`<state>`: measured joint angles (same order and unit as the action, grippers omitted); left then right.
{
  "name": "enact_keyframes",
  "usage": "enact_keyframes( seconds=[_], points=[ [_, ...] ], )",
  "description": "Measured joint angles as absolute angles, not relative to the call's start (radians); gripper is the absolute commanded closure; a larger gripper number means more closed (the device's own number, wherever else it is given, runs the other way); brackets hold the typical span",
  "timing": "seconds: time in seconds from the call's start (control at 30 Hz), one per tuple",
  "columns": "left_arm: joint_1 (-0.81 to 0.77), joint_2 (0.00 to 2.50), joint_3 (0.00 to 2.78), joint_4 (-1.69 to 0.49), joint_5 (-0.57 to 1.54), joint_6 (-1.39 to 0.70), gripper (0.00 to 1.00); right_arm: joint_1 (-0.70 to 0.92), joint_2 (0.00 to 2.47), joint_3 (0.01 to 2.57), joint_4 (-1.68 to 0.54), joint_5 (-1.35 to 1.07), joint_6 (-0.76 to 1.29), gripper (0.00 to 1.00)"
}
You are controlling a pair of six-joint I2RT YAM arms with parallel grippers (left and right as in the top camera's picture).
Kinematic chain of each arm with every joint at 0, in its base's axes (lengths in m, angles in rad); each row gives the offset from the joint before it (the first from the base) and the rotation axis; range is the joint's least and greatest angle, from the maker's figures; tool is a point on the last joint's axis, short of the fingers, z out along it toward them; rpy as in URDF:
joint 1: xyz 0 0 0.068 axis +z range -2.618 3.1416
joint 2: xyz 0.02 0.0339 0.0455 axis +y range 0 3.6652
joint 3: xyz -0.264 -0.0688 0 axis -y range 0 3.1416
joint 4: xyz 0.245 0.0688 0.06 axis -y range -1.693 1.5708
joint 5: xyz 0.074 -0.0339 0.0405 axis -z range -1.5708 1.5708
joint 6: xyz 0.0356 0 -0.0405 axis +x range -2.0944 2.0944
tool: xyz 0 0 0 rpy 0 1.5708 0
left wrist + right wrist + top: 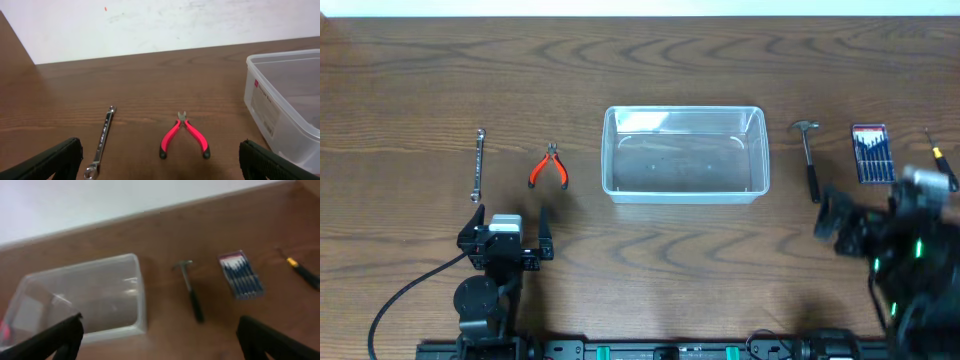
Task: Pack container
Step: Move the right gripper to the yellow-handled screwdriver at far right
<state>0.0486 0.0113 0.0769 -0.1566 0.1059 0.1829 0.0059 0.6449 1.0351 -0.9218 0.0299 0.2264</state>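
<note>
Clear plastic container (685, 160) sits empty on the wooden table (420, 80), ahead and to the right of my left gripper (510, 218) and ahead and to the left of my right gripper (160, 342), touching neither. Left gripper: fingers spread wide, holding nothing. Silver wrench (478, 165) lies just ahead of it, slightly left. Red-handled pliers (550, 168) lie ahead, slightly right, between wrench and container. Right gripper: fingers spread wide too, nothing between them; it is blurred in the overhead view. Ahead of it is the black-handled hammer (809, 160), the tool nearest the container on that side. The blue pack of small screwdrivers (871, 153) is to the hammer's right, and the yellow-and-black screwdriver (942, 160) is further right. All five tools lie flat, outside the container, apart from each other.
</note>
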Motion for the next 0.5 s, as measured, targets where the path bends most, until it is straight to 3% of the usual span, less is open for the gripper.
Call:
enact_keyframes(
  seconds=[0.23,0.5],
  points=[
    [0.049,0.011,0.077,-0.156,0.106,0.183,0.02,0.006,1.066,1.385,-1.09,0.031,0.051,0.01],
    [0.049,0.011,0.077,-0.157,0.106,0.183,0.02,-0.087,1.341,1.587,-1.189,-0.097,-0.139,0.01]
  ],
)
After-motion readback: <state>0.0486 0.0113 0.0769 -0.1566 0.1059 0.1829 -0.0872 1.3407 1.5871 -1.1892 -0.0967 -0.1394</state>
